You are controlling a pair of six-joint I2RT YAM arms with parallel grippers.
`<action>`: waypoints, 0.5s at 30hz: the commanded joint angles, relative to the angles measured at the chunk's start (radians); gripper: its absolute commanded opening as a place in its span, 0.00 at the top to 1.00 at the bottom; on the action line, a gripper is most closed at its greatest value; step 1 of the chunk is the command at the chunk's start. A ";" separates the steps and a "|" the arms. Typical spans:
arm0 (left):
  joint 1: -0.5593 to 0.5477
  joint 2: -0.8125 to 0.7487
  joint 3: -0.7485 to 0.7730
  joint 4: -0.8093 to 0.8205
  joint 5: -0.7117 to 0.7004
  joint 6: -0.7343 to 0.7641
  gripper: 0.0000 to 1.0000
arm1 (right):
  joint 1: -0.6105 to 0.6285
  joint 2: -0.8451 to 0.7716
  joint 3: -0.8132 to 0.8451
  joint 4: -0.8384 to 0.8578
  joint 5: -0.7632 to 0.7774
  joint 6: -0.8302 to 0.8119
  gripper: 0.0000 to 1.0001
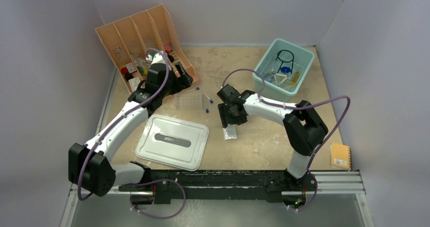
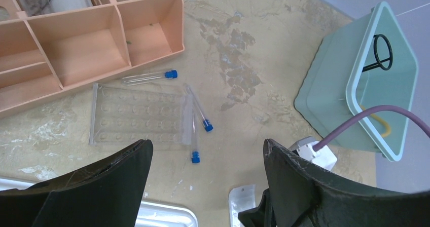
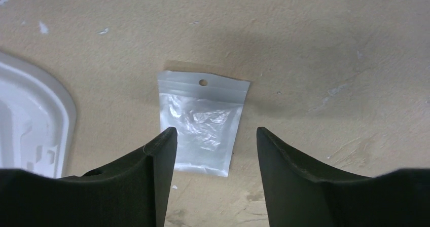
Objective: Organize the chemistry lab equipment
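A clear tube rack (image 1: 188, 101) lies flat on the table, also seen in the left wrist view (image 2: 137, 118). Three blue-capped thin tubes lie loose beside it (image 2: 149, 76), (image 2: 199, 110), (image 2: 194, 142). My left gripper (image 1: 183, 79) (image 2: 208, 146) hovers open and empty above them. A small clear packet (image 1: 230, 132) (image 3: 200, 123) lies flat on the table. My right gripper (image 1: 230, 119) (image 3: 216, 130) is open just above the packet's far end, holding nothing. A black wire ring (image 1: 285, 55) (image 2: 381, 52), blue tools (image 1: 287, 69) and an amber hose (image 1: 290, 83) lie in the teal bin (image 1: 266, 54).
A peach slotted organizer (image 1: 142, 34) (image 2: 76, 44) stands at the back left, close behind my left wrist. A pale grey-white lid (image 1: 172, 141) (image 3: 30, 120) lies at the front left. A yellow notepad (image 1: 339, 156) lies at the right edge. White walls close in the table.
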State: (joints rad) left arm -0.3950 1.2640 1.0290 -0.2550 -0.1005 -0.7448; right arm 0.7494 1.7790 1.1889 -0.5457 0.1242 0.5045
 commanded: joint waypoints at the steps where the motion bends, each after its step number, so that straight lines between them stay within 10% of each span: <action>1: -0.004 -0.053 0.007 0.031 0.008 0.004 0.21 | 0.009 0.010 0.007 -0.040 0.071 0.075 0.43; 15: -0.004 -0.060 0.003 0.024 0.008 0.031 0.21 | 0.009 0.102 -0.026 -0.009 -0.037 0.084 0.52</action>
State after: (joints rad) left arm -0.3950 1.2282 1.0283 -0.2562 -0.0998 -0.7376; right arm 0.7544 1.8431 1.1934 -0.5556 0.1356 0.5667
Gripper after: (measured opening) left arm 0.790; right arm 0.510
